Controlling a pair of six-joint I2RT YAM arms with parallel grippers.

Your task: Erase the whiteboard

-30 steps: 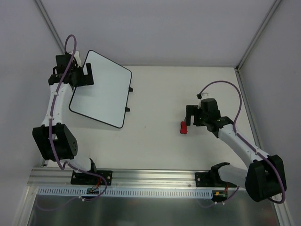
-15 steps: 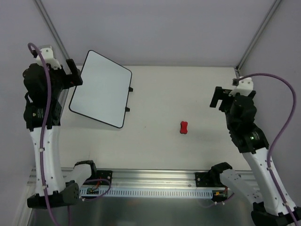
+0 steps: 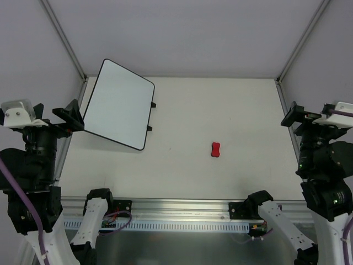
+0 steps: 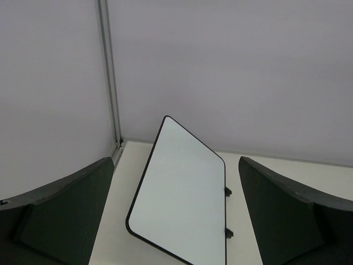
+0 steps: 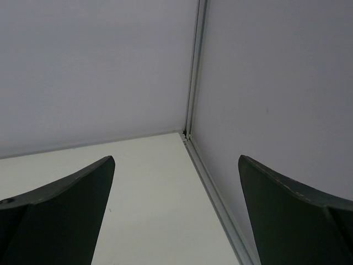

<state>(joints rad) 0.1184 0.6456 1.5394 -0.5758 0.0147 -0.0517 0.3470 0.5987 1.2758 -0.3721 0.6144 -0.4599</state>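
Note:
The whiteboard lies at the back left of the table, white and blank, with a thin black rim and two small black clips on its right edge. It also shows in the left wrist view, with no writing visible. A small red bone-shaped eraser lies on the table right of centre. My left gripper is open and empty, raised high at the left edge, apart from the board; its jaws stand wide in the left wrist view. My right gripper is open and empty, raised at the right edge.
Grey enclosure walls and aluminium corner posts surround the white table. The right wrist view shows the back right corner post and a floor rail. A metal rail with the arm bases runs along the near edge.
Both arms have lifted up and drawn back to the sides. The left gripper left the board's left edge. The right gripper moved away from the eraser, which stays on the table.

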